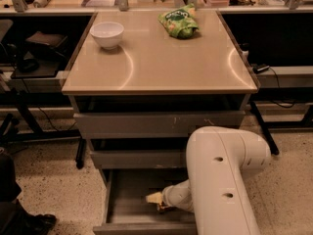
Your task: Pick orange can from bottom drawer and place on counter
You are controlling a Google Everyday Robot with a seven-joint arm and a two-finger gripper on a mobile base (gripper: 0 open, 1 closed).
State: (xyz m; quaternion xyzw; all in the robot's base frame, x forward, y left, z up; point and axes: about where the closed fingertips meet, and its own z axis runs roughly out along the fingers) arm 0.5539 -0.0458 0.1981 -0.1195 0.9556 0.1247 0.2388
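The bottom drawer is pulled open below two closed grey drawers. My white arm reaches down into it from the right. The gripper is inside the drawer near its middle, its pale tip pointing left. A small orange-brown bit of the orange can shows just under the gripper, and most of the can is hidden by the wrist. The beige counter tops the cabinet.
A white bowl stands at the counter's back left and a green crinkly snack bag at the back middle. Dark desks flank the cabinet on both sides. A dark shoe is on the floor at the lower left.
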